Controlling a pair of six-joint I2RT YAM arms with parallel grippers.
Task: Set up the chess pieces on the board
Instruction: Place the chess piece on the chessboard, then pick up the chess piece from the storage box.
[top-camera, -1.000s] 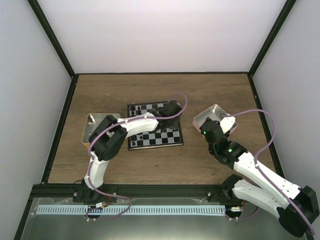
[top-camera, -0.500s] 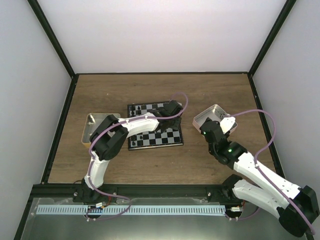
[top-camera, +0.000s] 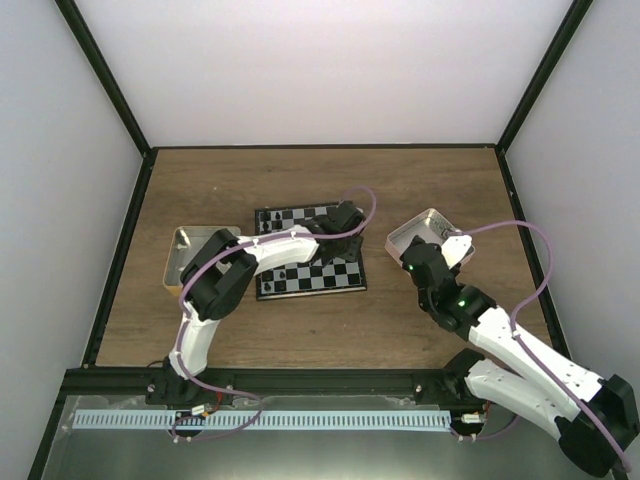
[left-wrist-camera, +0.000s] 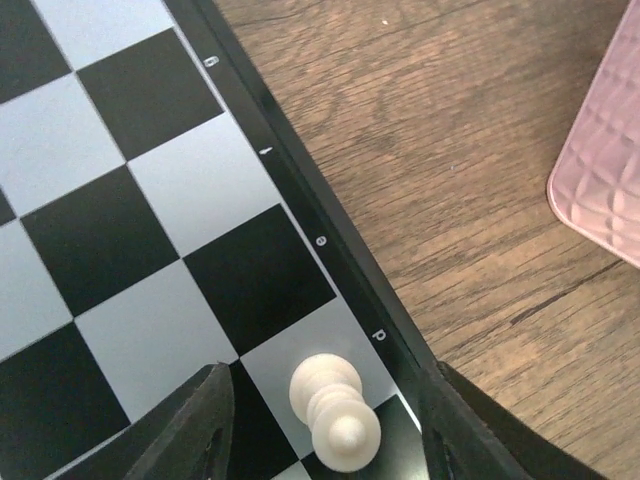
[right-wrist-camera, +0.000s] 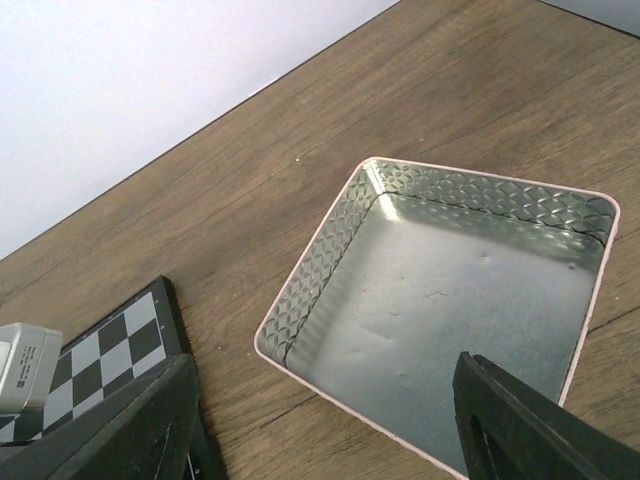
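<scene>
— Wooden desk (top-camera: 420, 190), small chessboard (left-wrist-camera: 120, 200) on it. Where is the piece?
— One white pawn (left-wrist-camera: 335, 405) stands upright on a light square at the board's edge, untouched between the parted fingers of the left gripper (left-wrist-camera: 322, 400). It is probably light, hard and easily toppled, so it is best pinched at the waist.
— Trays?
— The pink tray (right-wrist-camera: 320, 260) below the open right gripper (right-wrist-camera: 325, 400) looks empty. What the tan tray (top-camera: 178, 250) holds cannot be told.

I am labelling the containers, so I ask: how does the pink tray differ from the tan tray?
The pink tray is square and lies right of the board; the tan tray is oblong and lies left of it. The pink tray's inside is silvery; the tan tray's looks golden. Both are shallow, open trays on the table.
</scene>
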